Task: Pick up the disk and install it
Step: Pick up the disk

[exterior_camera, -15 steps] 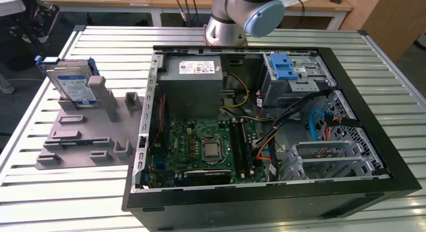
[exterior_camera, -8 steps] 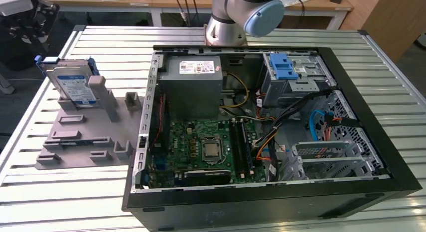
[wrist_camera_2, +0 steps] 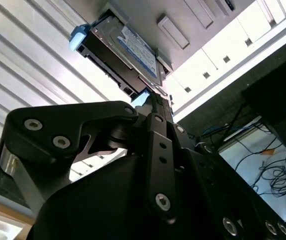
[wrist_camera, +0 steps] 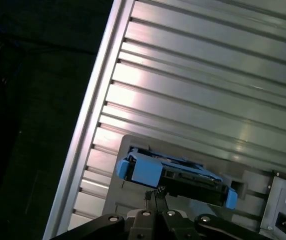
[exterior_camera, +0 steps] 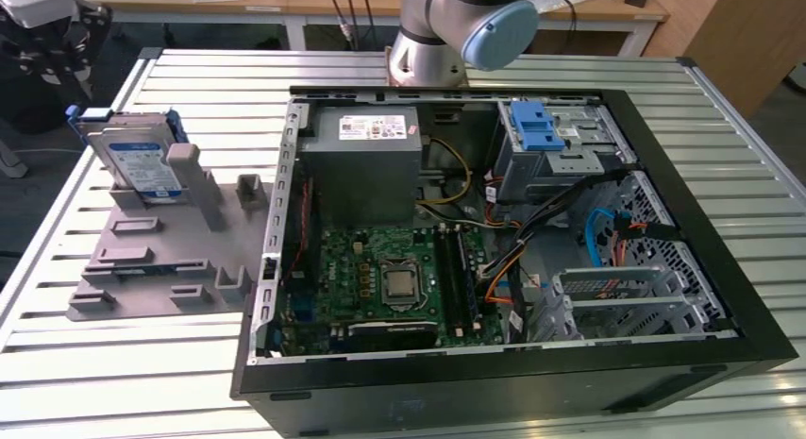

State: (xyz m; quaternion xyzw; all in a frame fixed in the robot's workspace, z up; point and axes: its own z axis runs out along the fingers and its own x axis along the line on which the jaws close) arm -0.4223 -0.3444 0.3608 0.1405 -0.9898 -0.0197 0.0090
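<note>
Disk [exterior_camera: 136, 160] stands on edge in a grey fixture plate [exterior_camera: 139, 269] on the slatted bench [exterior_camera: 113, 373]. It is on the exterior view's left of the open computer case [exterior_camera: 705, 359] and apart from it. Its blue-and-white label face is turned toward the camera. One grey post of the plate covers part of the lower edge, and the blue carrier frame shows along the top and sides.

In the first wrist view we look down on the disk's [wrist_camera: 183, 177] upper edge, with blue frame corners at both ends. The gripper [wrist_camera: 155, 193] is over it with the fingers drawn narrow, tips almost together and nothing between them. The tips overlap the disk's edge in the picture, and we cannot judge the gap between them and the disk.

In the second wrist view the gripper [wrist_camera_2: 152, 100] is seen edge-on. Its black linkage covers the lower half of the picture and hides one corner of the disk [wrist_camera_2: 128, 50].

In the exterior view the arm [exterior_camera: 454, 28] is cut off by the upper edge. A dark shape [exterior_camera: 57, 47] above the disk, at the corner, is the gripper, partly cut off.

The case lies on its side. Inside we see the motherboard [exterior_camera: 384, 278], the grey power supply [exterior_camera: 365, 160] and a drive cage with a blue latch [exterior_camera: 535, 132]. Cables hide part of the cage, so we cannot make out what is inside it.
</note>
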